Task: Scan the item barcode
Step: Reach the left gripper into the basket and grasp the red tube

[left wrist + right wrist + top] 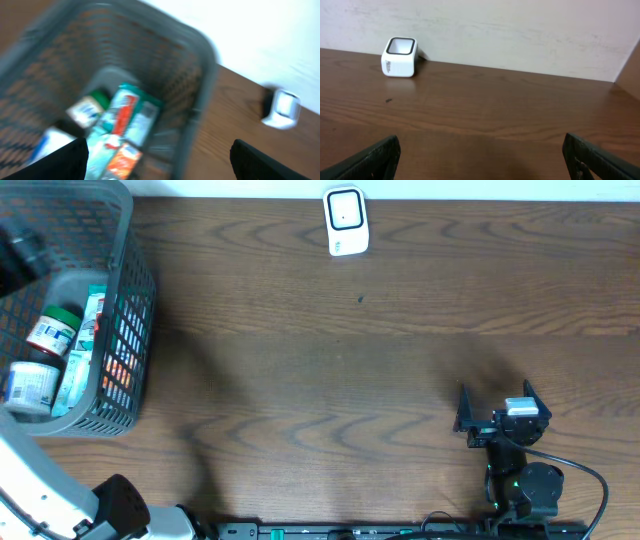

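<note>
Underneath everything, a dark brown wood-grain table, with a strip of pale wall along the far edge.

From overhead: at the left edge, a grey plastic lattice basket holding the items. Among them a white jar with a green lid, a white round tub, a tall teal-and-white carton and an orange packet against the basket's right-hand wall. At the far edge, near the middle, a small white box-shaped barcode scanner, well apart from the basket. In the near-left corner, the white link of the left arm. Toward the front right, the black right gripper, jaws spread, over bare wood.

From the left wrist, heavily blurred: looking down into the basket, with jar, carton and packet lying close together on its floor. Wide-spread left gripper above the basket, one black finger in each lower corner. Scanner off to the right, beyond the basket, on the wood by the wall.

From the right wrist: bare wood ahead and pale wall behind. Scanner upright at upper left, dark-rimmed window on top. Right claw gaping wide, dark fingers at both lower corners.
</note>
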Motion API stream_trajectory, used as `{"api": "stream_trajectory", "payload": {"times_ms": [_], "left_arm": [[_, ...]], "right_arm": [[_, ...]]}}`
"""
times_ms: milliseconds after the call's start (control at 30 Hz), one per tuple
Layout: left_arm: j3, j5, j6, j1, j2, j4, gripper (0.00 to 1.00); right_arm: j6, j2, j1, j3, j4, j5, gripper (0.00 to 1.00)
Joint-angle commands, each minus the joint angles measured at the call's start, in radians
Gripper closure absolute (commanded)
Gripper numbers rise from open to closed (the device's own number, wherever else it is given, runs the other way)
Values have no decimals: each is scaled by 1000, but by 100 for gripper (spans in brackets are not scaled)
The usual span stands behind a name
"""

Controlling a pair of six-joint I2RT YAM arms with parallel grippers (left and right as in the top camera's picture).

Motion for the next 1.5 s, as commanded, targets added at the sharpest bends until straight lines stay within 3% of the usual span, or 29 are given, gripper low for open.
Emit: {"api": "stream_trajectory", "payload": {"times_ms": [0,67,133,533,867,967,1233,1467], "left_arm": [[-26,-68,-2,52,32,-3,12],[-31,-68,-2,65,66,-3,10],[-31,-68,-1,64,108,0,1],[-32,-69,81,61,416,-49,0],[-32,-69,175,14,581,-60,4],[-32,-69,198,-8,606,-61,12],[-36,-189,196,-64,619,-55,25],[-71,-203,163,-68,619,-42,25]], "right_arm": [[-10,-2,-13,-2,-3,2,1],[-10,-2,-13,-2,-3,2,1],[-10,-2,-13,-2,-3,2,1],[-10,-2,-13,-2,-3,2,1],[-10,-2,-13,-2,-3,2,1],[-10,-2,-13,-2,-3,2,1],[-10,-2,-13,-2,-3,2,1],[-10,-2,-13,-2,-3,2,1]]}}
